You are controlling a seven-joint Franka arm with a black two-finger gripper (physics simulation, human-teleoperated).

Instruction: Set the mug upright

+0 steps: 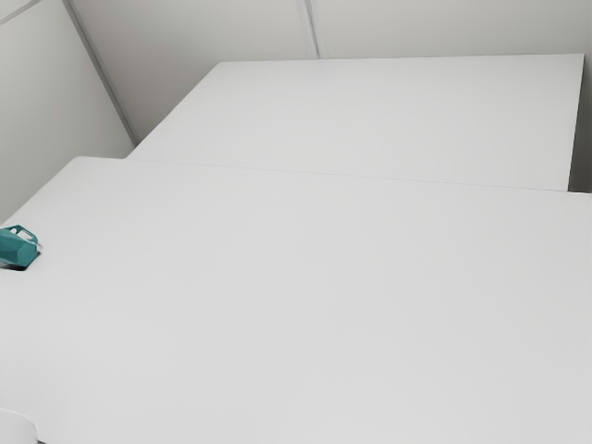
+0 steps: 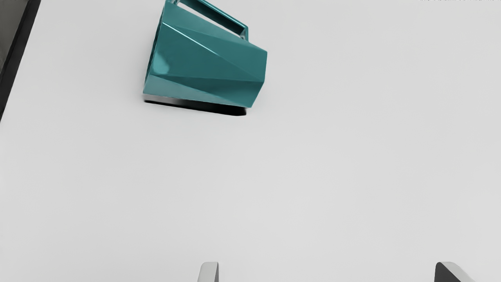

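A teal faceted mug (image 1: 17,248) lies on its side on the white table (image 1: 305,296), at the exterior view's left edge, its handle raised on the upper side. In the wrist view the mug (image 2: 207,62) shows its flank and handle, with a dark shadow along its lower side. My gripper (image 2: 327,272) stands open, its two fingertips wide apart with nothing between them, and the mug is some distance off from them, not touched.
A second white surface (image 1: 370,116) adjoins the table's far side in the exterior view, with pale walls behind. A white rounded object (image 1: 14,428) is at the exterior view's lower left corner. The table's dark edge (image 2: 17,58) runs beyond the mug.
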